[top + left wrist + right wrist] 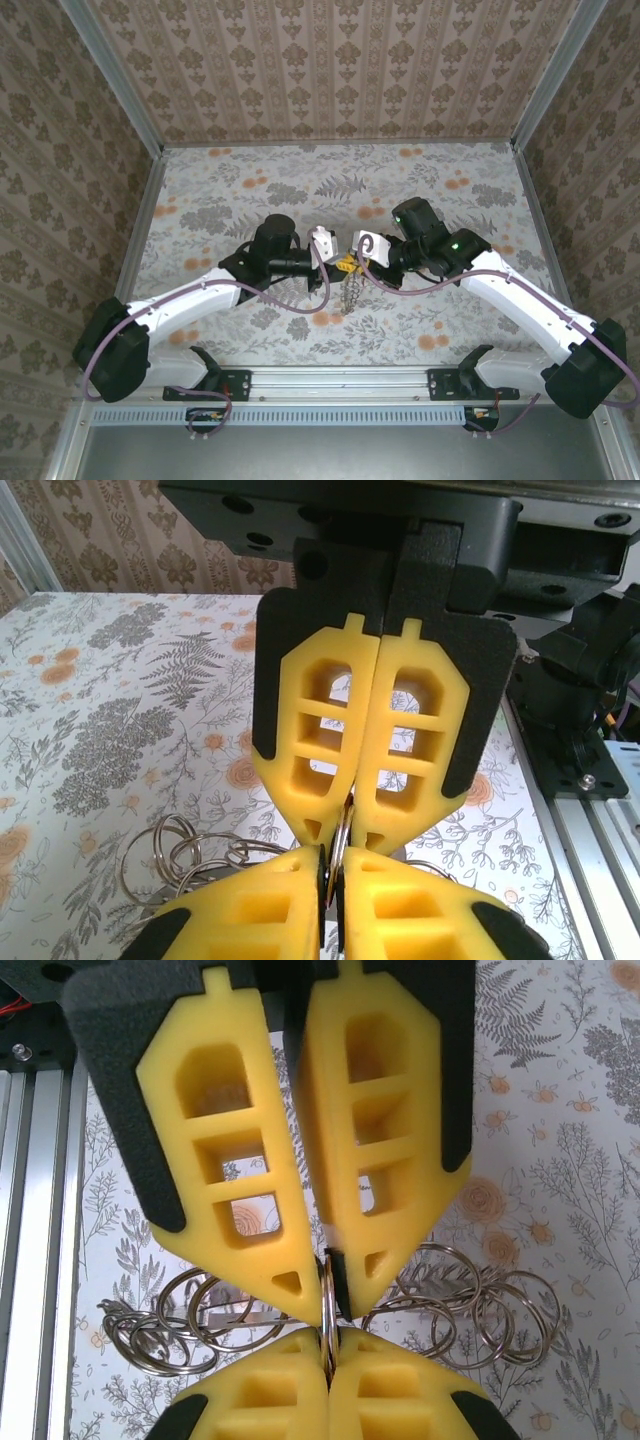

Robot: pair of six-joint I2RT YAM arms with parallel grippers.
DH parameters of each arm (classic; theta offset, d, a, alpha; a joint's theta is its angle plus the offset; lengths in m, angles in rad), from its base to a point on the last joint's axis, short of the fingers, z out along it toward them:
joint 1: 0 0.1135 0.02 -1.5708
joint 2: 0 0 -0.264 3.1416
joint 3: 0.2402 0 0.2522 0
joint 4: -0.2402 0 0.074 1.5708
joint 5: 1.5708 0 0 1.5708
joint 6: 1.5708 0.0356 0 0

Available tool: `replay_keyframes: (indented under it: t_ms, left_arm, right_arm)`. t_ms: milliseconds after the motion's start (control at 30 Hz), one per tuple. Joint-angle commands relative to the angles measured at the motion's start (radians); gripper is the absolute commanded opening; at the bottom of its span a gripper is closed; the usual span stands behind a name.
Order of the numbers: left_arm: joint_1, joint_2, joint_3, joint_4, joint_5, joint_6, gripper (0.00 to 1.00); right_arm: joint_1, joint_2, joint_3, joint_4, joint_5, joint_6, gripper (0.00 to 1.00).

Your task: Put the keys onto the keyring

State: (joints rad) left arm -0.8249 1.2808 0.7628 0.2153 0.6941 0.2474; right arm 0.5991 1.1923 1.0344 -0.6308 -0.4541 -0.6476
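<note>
- Left gripper (328,872): jaws closed, meeting the right gripper (328,1355), likewise closed, tip to tip.
- Both pinch one silver split ring of the keyring (326,1305), edge-on between them.
- Other linked rings spread toward 3 and 9 o'clock in the right wrist view; from above they trail toward 6 o'clock.
- Floral table (240,180) lies beneath.

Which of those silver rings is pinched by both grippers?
The edge-on upright ring, clamped between the fingertips of the right gripper and the left gripper. The other rings hang loose in clusters on either side.
</note>
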Motion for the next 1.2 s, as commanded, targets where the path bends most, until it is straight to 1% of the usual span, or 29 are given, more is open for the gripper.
replay_keyframes:
  t_ms: [0, 33, 67, 133, 200, 433, 500, 567, 767, 900, 1167]
  left_arm:
    - [-0.006, -0.023, 0.024, 0.043, 0.051, -0.005, 0.00]
    - [-0.004, -0.024, 0.019, 0.062, 0.056, -0.016, 0.00]
    - [0.000, -0.026, 0.006, 0.100, 0.069, -0.032, 0.00]
    - [0.011, -0.029, -0.020, 0.186, 0.102, -0.065, 0.00]
    - [0.023, -0.031, -0.040, 0.265, 0.131, -0.099, 0.00]
    - [0.049, -0.004, -0.083, 0.497, 0.213, -0.217, 0.00]
    - [0.050, 0.007, -0.089, 0.543, 0.220, -0.239, 0.00]
    - [0.049, 0.016, -0.089, 0.560, 0.230, -0.251, 0.00]
    - [0.049, 0.029, -0.086, 0.570, 0.249, -0.256, 0.00]
    - [0.050, 0.026, -0.090, 0.568, 0.246, -0.248, 0.00]
    - [0.049, 0.023, -0.100, 0.566, 0.242, -0.243, 0.00]
  right_arm:
    - [0.004, -0.023, -0.009, 0.061, -0.071, 0.009, 0.00]
    - [0.001, -0.026, -0.016, 0.067, -0.072, 0.009, 0.00]
    - [-0.010, -0.033, -0.029, 0.077, -0.079, 0.012, 0.05]
    - [-0.046, -0.054, -0.060, 0.097, -0.141, 0.033, 0.15]
    - [-0.088, -0.086, -0.100, 0.162, -0.219, 0.073, 0.21]
    - [-0.169, -0.169, -0.197, 0.247, -0.382, 0.125, 0.25]
    - [-0.177, -0.190, -0.221, 0.293, -0.403, 0.149, 0.29]
    - [-0.179, -0.207, -0.233, 0.321, -0.416, 0.163, 0.32]
    - [-0.184, -0.223, -0.225, 0.333, -0.430, 0.159, 0.32]
    - [-0.208, -0.238, -0.221, 0.334, -0.440, 0.162, 0.32]
    - [-0.238, -0.255, -0.181, 0.230, -0.457, 0.117, 0.38]
